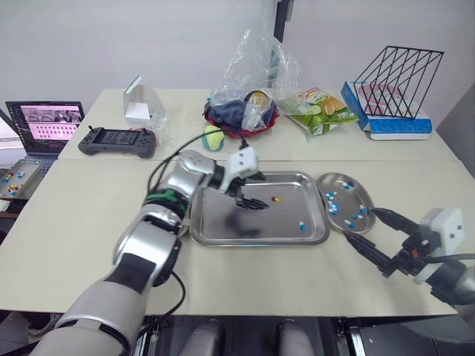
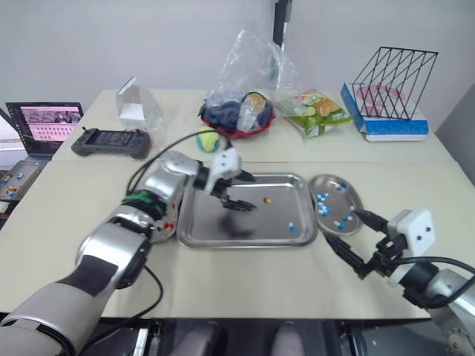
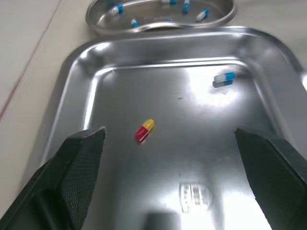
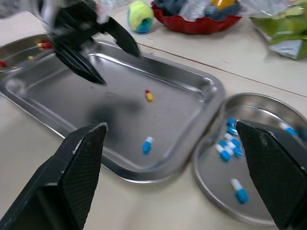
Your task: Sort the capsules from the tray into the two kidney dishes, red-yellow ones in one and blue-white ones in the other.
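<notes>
Left eye view: the left gripper (image 1: 260,191) is held spread and empty over the mid tray (image 1: 215,222). A red-yellow capsule (image 1: 275,199) is noted just at its 3 o'clock, with bare tray floor around it. A blue-white capsule (image 1: 302,226) lies by the right rim. The right gripper (image 1: 361,225), spread and empty, is held at 5 o'clock of the kidney dish (image 1: 340,178).
Left wrist view: the red-yellow capsule (image 3: 144,130) is seen between the fingers (image 3: 79,163), touched by neither.
Right wrist view: a second dish (image 4: 19,55) is seen beside the tray.
</notes>
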You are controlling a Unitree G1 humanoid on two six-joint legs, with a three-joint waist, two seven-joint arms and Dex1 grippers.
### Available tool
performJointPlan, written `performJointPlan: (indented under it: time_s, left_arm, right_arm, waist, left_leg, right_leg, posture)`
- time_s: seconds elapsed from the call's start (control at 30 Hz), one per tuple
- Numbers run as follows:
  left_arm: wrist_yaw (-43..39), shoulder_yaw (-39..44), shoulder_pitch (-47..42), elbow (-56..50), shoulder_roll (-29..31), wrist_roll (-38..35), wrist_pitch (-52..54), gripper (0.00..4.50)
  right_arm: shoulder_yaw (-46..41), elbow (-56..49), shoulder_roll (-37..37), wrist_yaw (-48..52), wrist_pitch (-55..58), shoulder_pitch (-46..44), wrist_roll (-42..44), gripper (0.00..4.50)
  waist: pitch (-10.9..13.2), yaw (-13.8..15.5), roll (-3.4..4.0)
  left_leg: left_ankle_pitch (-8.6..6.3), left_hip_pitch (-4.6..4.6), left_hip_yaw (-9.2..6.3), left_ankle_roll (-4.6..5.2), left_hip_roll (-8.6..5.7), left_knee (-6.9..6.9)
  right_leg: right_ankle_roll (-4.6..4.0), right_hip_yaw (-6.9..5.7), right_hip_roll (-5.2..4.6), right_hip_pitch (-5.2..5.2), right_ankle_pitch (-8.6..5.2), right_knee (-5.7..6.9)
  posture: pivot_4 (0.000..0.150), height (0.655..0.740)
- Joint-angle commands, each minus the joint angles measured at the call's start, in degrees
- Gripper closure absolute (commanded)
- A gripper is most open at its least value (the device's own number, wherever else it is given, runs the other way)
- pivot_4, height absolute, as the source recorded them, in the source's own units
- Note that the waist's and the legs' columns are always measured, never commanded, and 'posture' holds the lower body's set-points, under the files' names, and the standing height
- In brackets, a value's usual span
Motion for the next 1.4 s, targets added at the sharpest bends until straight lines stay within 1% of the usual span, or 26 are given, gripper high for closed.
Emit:
performJointPlan:
  time_s: [0.03,0.07,0.2,0.5,0.57,0.6,0.63,0.8,0.97,1.17,1.27,1.4]
  left_arm:
    - [3.05,0.47,-2.27,2.21,-1.48,2.04,-0.49,0.00]
    - [3.13,0.78,-2.39,2.55,-1.69,2.28,-0.62,0.00]
    - [9.22,1.55,-3.25,4.91,-4.62,3.88,2.76,0.00]
    - [10.90,2.81,-3.02,6.27,-5.60,5.91,6.43,0.00]
    - [12.15,2.72,-2.84,6.47,-5.32,6.78,7.03,0.56]
    - [12.22,2.82,-2.78,6.50,-5.30,6.93,7.29,0.92]
    - [11.84,2.91,-2.72,6.49,-5.34,7.05,7.46,1.13]
    - [10.12,2.90,-2.16,6.32,-5.43,8.06,7.10,2.88]
    - [9.78,2.92,-1.94,6.22,-5.19,8.66,6.65,4.48]
    - [9.73,3.32,-2.07,6.09,-5.03,8.59,6.49,4.48]
    - [8.64,4.64,-2.72,5.50,-4.38,7.46,5.92,4.48]
    - [5.76,6.71,-4.75,3.45,-1.12,5.69,6.41,4.48]
  right_arm:
    - [-0.86,-2.31,0.07,-0.96,-0.55,0.36,0.23,0.03]
    - [-0.88,-2.40,0.03,-1.08,-0.54,0.40,0.31,0.03]
    - [-0.89,-3.32,0.03,-2.20,-0.56,0.79,0.30,0.03]
    - [-1.59,-5.01,-0.05,-3.88,-0.26,1.92,0.44,0.03]
    - [-1.78,-5.39,-0.39,-4.46,0.13,1.88,0.62,0.00]
    - [-1.81,-5.46,-0.52,-4.66,0.27,1.74,0.65,0.00]
    - [-1.81,-5.49,-0.59,-4.77,0.37,1.66,0.69,0.00]
    - [-1.71,-5.15,-1.90,-4.92,1.13,1.51,0.26,0.00]
    - [-1.33,-4.61,-2.23,-4.65,1.14,1.37,0.06,0.00]
    - [-0.70,-4.05,-2.41,-4.43,1.18,0.75,-0.37,0.00]
    - [0.10,-3.38,-2.77,-4.21,1.33,-0.39,-0.54,0.00]
    - [1.53,-1.90,-3.28,-2.68,1.16,-2.37,-0.03,0.00]
  waist:
    - [0.00,-0.12,0.00]
    - [0.00,-0.29,-0.01]
    - [0.00,-0.62,0.00]
    - [0.00,-0.63,-0.01]
    - [0.00,-0.62,-0.01]
    - [0.00,-0.62,-0.01]
    - [0.00,-0.62,-0.01]
    - [-0.01,-0.56,-0.01]
    - [-0.01,-0.55,-0.01]
    - [-0.01,-0.57,-0.02]
    - [-0.01,-0.61,-0.02]
    - [0.00,-0.79,-0.03]
  left_leg:
    - [-0.01,0.00,0.02,0.01,0.01,0.00]
    - [-0.01,0.00,0.02,0.01,0.01,-0.01]
    - [-0.01,0.02,0.03,0.01,0.03,-0.04]
    - [-0.01,0.02,0.04,0.02,0.01,-0.02]
    - [-0.01,0.03,0.04,0.02,0.01,-0.02]
    - [-0.01,0.04,0.04,0.02,0.01,-0.02]
    - [-0.01,0.05,0.04,0.02,0.01,-0.02]
    - [-0.02,0.07,0.06,0.03,0.01,-0.02]
    - [-0.02,0.07,0.07,0.03,0.01,-0.01]
    - [-0.02,0.07,0.07,0.03,0.01,-0.01]
    - [-0.02,0.07,0.07,0.03,0.02,0.00]
    - [-0.01,0.02,0.07,0.01,0.02,-0.01]
  right_leg:
    - [0.01,0.01,0.00,-0.02,0.00,0.00]
    - [0.01,0.02,0.00,-0.03,0.00,0.03]
    - [0.00,0.04,0.00,-0.07,0.00,0.17]
    - [0.01,0.05,0.00,-0.06,-0.01,0.20]
    - [0.01,0.06,0.00,-0.06,-0.01,0.19]
    - [0.01,0.06,0.00,-0.05,-0.01,0.18]
    - [0.01,0.06,0.00,-0.05,-0.01,0.19]
    - [0.01,0.07,0.00,-0.03,-0.01,0.18]
    - [0.02,0.07,0.00,-0.02,-0.01,0.17]
    - [0.02,0.07,0.00,-0.02,-0.01,0.17]
    - [0.02,0.07,0.00,-0.02,-0.01,0.18]
    - [0.01,0.07,0.00,-0.10,-0.01,0.20]
  posture:
    - [0.150,0.7400]
    - [0.150,0.7400]
    - [0.150,0.7400]
    - [0.150,0.7400]
    - [0.150,0.7400]
    - [0.150,0.7400]
    - [0.150,0.7400]
    - [0.150,0.7400]
    - [0.150,0.7400]
    - [0.150,0.7400]
    - [0.150,0.7400]
    - [0.150,0.7400]
